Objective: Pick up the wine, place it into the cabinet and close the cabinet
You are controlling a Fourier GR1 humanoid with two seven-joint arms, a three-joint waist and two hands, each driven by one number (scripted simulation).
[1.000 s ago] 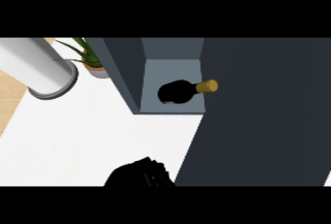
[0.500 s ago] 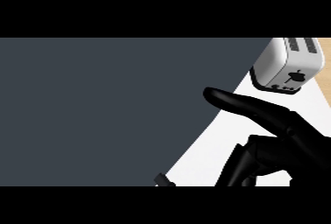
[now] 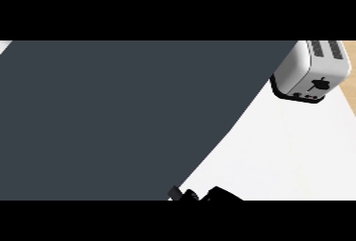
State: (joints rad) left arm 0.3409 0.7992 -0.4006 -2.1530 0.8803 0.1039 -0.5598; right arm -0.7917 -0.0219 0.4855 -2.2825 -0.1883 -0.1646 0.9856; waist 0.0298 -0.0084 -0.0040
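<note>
Filling most of the head view, the dark slate cabinet (image 3: pixel 118 117) spreads as one flat face from the upper left down to the lower middle, its slanted edge cutting across the white worktop (image 3: pixel 292 150). Only the black tips of one robot hand (image 3: pixel 208 194) peek in at the bottom edge, just beside that panel's lower corner; which arm it belongs to, and whether it is spread or curled, cannot be told. No wine bottle and no open compartment is visible, and a white toaster (image 3: pixel 309 70) stands well apart at upper right.
</note>
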